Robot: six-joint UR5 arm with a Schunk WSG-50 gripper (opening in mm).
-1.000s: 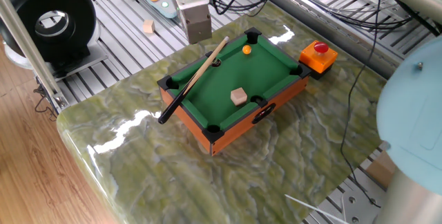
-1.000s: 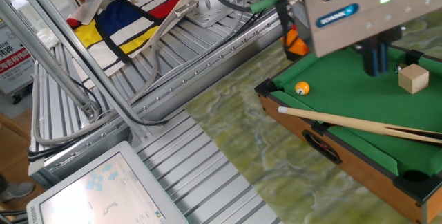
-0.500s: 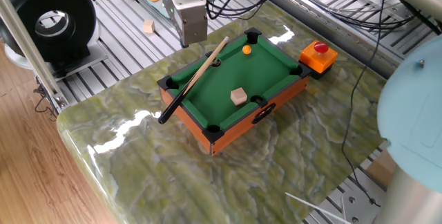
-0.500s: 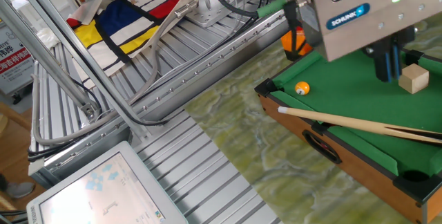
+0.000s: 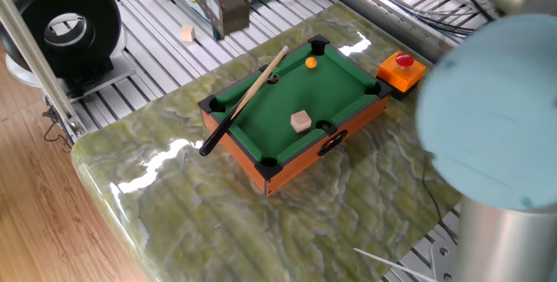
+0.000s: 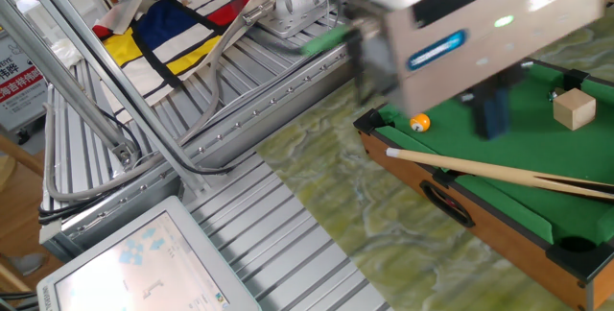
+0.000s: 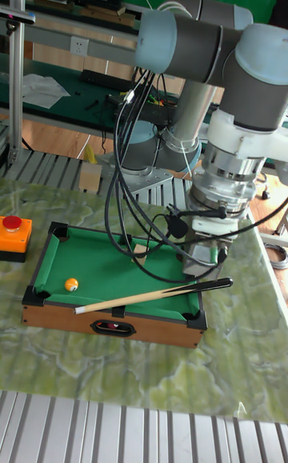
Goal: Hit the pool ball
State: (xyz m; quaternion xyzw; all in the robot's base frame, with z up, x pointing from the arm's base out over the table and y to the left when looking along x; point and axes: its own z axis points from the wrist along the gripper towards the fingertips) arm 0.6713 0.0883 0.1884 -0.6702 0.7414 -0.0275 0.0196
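In one fixed view the claw (image 5: 219,23) hangs beyond the mini pool table's (image 5: 287,156) far-left side; the pool ball (image 5: 311,62) sits near a far corner pocket. In the other fixed view the claw (image 6: 491,119) is blurred, its fingers seemingly together, though I cannot tell. In the tall view the cue (image 7: 152,296) lies along the near rail.

The arm (image 7: 200,39) has silver tubes with pale blue-grey joint caps, a ribbed white-and-metal wrist, black cables looping alongside, and a grey box-shaped tool (image 7: 206,258) with a blue label.
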